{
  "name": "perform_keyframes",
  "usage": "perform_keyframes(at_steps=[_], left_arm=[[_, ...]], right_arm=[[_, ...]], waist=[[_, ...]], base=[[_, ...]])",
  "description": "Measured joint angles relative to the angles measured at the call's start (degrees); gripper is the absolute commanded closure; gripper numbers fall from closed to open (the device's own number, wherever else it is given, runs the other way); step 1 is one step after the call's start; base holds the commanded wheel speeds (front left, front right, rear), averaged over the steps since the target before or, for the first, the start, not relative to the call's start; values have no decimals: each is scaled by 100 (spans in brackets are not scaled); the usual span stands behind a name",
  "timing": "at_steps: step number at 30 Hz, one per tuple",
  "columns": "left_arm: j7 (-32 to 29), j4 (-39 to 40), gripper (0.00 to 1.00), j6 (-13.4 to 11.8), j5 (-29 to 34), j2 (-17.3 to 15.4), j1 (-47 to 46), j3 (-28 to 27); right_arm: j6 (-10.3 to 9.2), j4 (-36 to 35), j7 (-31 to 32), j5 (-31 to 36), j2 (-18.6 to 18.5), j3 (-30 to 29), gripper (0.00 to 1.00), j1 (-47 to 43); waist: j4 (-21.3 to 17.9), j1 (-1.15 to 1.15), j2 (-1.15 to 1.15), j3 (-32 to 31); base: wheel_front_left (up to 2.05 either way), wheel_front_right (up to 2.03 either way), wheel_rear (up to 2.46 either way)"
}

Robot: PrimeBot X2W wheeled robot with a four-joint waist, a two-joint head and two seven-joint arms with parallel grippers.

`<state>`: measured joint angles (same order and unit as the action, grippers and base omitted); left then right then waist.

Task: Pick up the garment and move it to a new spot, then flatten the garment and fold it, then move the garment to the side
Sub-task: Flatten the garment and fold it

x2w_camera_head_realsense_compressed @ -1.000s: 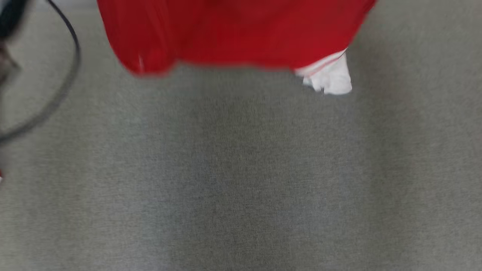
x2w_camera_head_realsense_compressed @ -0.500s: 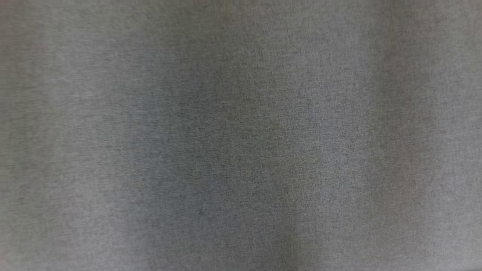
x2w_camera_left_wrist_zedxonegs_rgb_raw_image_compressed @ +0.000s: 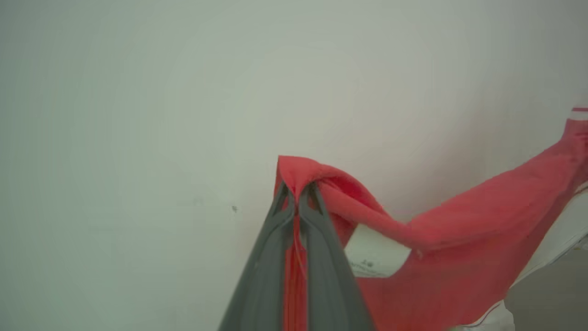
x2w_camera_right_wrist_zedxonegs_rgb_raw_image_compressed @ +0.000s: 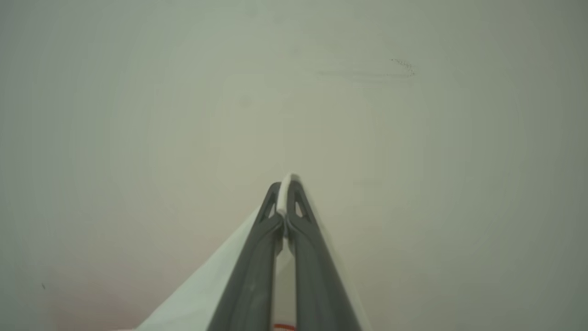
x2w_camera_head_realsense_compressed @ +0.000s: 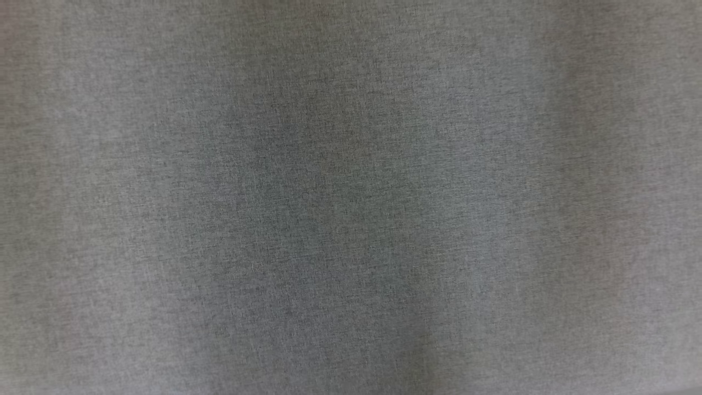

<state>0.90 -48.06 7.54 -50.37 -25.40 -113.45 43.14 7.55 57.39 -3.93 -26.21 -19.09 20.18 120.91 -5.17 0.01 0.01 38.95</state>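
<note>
Aloft before a pale backdrop [x2w_camera_left_wrist_zedxonegs_rgb_raw_image_compressed: 138,92], the red fabric garment with white trim [x2w_camera_left_wrist_zedxonegs_rgb_raw_image_compressed: 436,239] is hanging, the left gripper [x2w_camera_left_wrist_zedxonegs_rgb_raw_image_compressed: 297,192] clamping its red edge and the right gripper [x2w_camera_right_wrist_zedxonegs_rgb_raw_image_compressed: 285,185] pinching its white hem. Pick-up appears done; laying down, flattening, folding and moving aside are remaining.

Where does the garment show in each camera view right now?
Head view: grey surface before the camera.
Left wrist view: red garment runs from centre to right edge, pinched in the left pincer.
Right wrist view: its white part at lower centre-left, pinched in the right pincer.
Shared landmark: pale wall behind both pincers.
</note>
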Motion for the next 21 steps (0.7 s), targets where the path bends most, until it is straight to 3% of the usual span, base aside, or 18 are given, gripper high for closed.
perform_keyframes(at_steps=[8,14,18,21], left_arm=[[611,775,100,0,-643,-501,1490,568],[1145,1516,100,-63,-1000,-705,3056,648],[1322,2309,100,-425,-1124,-827,4267,628],[1373,2950,100,-805,-1093,-931,5225,664]], right_arm=[[0,-770,-307,-1016,-396,615,100,-1628],[0,-2098,-599,-1804,-1152,731,100,-3763],[0,-3020,-649,-2141,-1595,461,100,-5502],[0,-3590,-700,-2324,-1720,-58,100,-6837]], waist=[[-25,-1,-1,-374],[-45,-2,-1,-829],[-37,-2,-2,-1147],[-12,-2,-2,-1365]], base=[[0,0,0],[0,0,0],[0,0,0],[0,0,0]])
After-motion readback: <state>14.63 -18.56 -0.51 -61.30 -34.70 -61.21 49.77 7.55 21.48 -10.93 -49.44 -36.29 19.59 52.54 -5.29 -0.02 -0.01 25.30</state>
